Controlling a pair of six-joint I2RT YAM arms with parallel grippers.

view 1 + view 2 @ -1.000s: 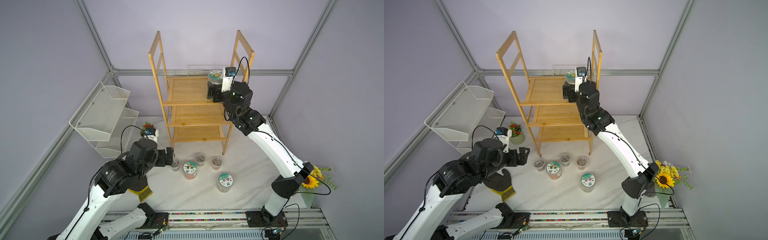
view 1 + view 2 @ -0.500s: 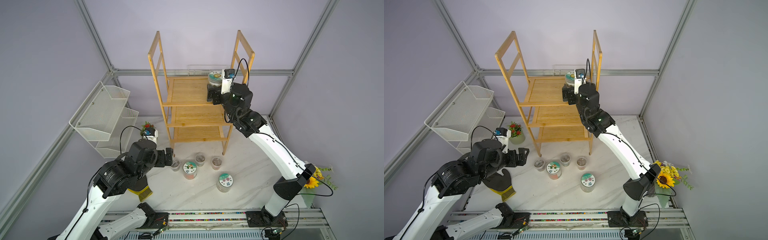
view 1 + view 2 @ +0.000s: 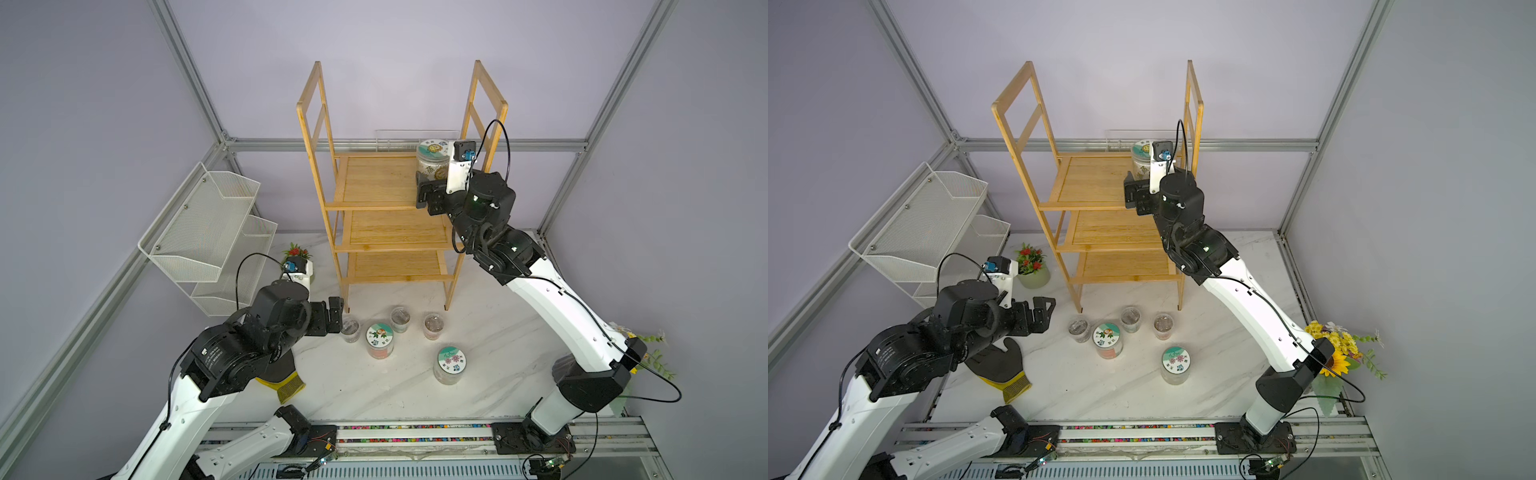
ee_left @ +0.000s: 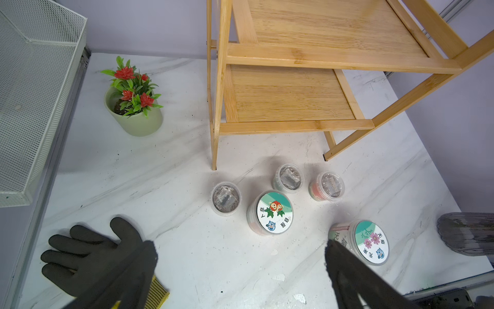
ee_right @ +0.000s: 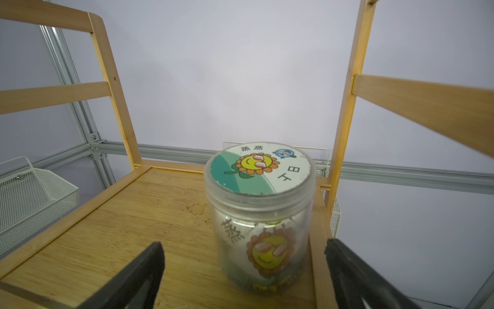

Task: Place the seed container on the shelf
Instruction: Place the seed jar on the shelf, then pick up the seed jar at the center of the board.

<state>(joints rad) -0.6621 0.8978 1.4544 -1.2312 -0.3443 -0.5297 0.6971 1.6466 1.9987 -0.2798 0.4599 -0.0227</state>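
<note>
**A:** Right end effector [image 5: 243, 243]?

**B:** Jaws standing wide, gripping nothing. The seed container [image 5: 258, 214] is sitting upright just ahead of it, touching neither finger, on the top tier of the shelf [image 5: 120, 214]. It is tucked close beside the side frame, likely to be keeping it off the front edge.

**A:** Left end effector [image 4: 239, 243]?

**B:** Also gaping and empty, hovering over the table [image 4: 160, 174]. Other jars [image 4: 274, 212] are waiting just ahead, with a glove [image 4: 91, 248] lying beside one finger. Placement is looking complete.
</note>
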